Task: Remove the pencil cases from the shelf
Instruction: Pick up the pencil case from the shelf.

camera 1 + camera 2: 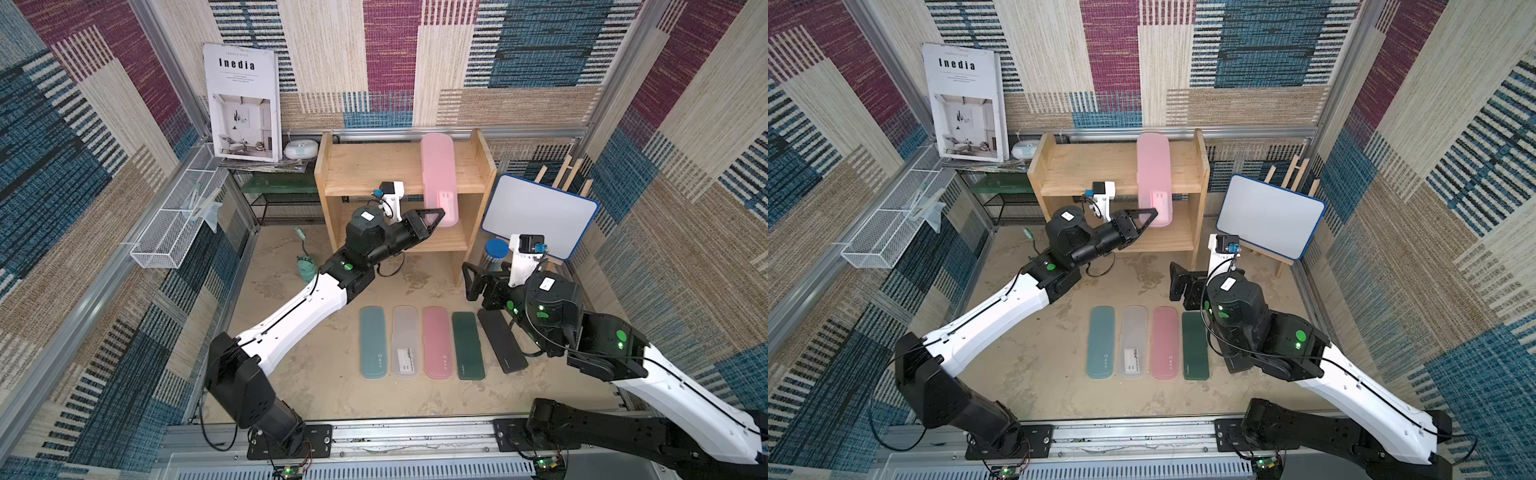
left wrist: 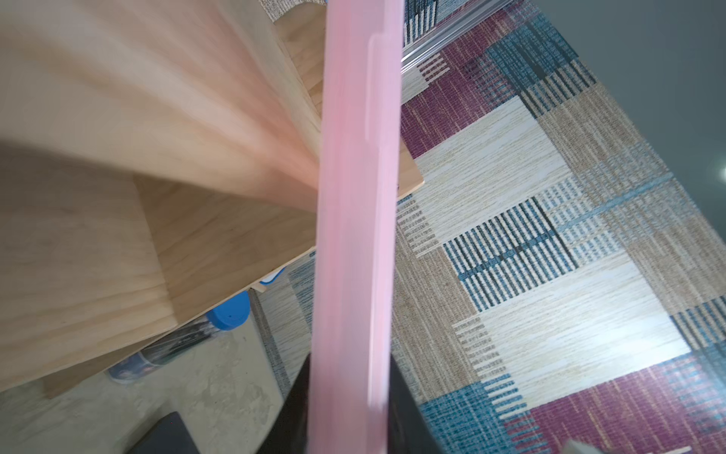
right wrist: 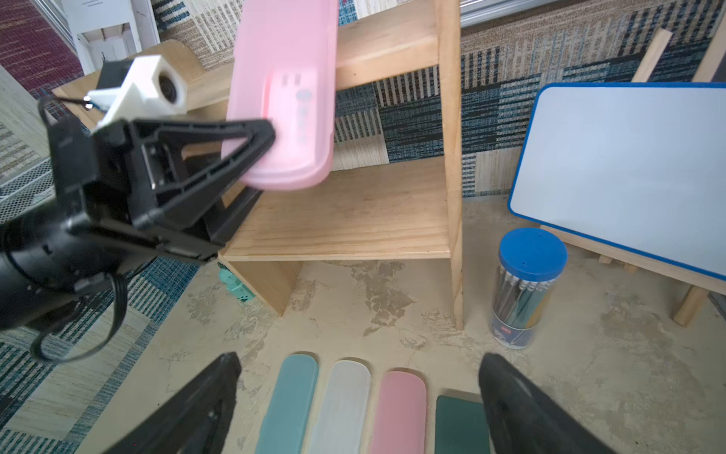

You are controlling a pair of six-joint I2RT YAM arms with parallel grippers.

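Place: a robot test cell in a lab, dressed up as a study corner.
Frame: bare aluminium rails (image 1: 457,132) run along the rear and up the corners.
Walls: patchwork carpet panels (image 1: 390,62) stand where room walls would be.
Robot: left arm (image 1: 291,320) and right arm (image 1: 685,399) are bolted to a metal base rail (image 1: 415,434), with a bare circuit board (image 1: 286,471) and loose cables.
Props: magazine (image 1: 243,104), whiteboard (image 1: 540,216) on an easel, pencil tube (image 3: 526,287), wooden shelf (image 1: 374,166), wire basket (image 1: 174,224) and pencil cases (image 1: 436,343) on a mottled sandy surface (image 1: 332,386).
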